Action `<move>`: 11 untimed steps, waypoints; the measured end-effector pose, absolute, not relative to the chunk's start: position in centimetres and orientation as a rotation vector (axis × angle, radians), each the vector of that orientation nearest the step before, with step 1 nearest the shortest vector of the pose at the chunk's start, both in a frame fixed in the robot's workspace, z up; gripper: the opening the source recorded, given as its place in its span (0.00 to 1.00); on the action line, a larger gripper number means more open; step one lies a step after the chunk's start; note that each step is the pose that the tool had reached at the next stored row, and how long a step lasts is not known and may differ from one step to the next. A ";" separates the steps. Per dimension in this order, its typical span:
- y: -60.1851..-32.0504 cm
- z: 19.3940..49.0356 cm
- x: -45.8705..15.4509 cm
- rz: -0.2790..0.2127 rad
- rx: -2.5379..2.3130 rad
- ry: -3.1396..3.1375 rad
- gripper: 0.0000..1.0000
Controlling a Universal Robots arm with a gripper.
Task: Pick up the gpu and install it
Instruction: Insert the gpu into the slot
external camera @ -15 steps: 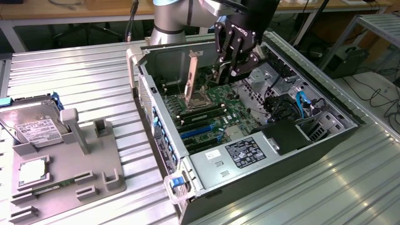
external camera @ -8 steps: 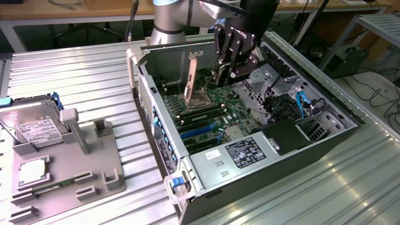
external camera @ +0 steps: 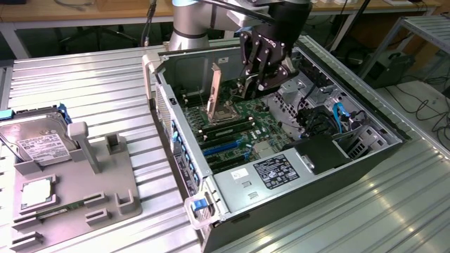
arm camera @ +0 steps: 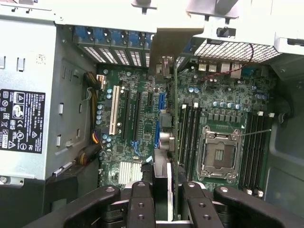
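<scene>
My gripper (external camera: 262, 79) hangs inside the open computer case (external camera: 179, 153), above the motherboard (external camera: 256, 124). It is shut on the gpu (arm camera: 174, 123), which shows edge-on in the wrist view as a thin green board running away from the fingers (arm camera: 142, 202). The card's metal bracket (arm camera: 173, 47) points at the case's slotted rear wall and stands upright in the exterior view as the bracket (external camera: 216, 87). The gpu is held on edge over the motherboard (arm camera: 137, 80), between the expansion slots (arm camera: 159, 102) and the memory slots (arm camera: 187, 128). Whether its lower edge touches a slot is hidden.
A grey fixture tray (external camera: 116, 195) lies on the exterior view's left, holding a silver hard drive (external camera: 39, 139), a processor (external camera: 37, 195) and a memory stick (external camera: 60, 211). Inside the case are the open CPU socket (arm camera: 218, 152), the power supply (external camera: 281, 168) and blue cables (external camera: 341, 113).
</scene>
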State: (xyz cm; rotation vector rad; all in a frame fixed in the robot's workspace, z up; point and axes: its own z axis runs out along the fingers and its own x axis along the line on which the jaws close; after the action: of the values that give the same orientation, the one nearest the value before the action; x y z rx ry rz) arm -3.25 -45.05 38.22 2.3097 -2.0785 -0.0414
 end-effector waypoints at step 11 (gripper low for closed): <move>-45.1 37.3 -3.2 -0.042 2.310 -2.079 0.28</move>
State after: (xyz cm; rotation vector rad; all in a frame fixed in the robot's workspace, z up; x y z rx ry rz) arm -3.25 -45.05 37.31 2.3098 -2.0785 -0.0415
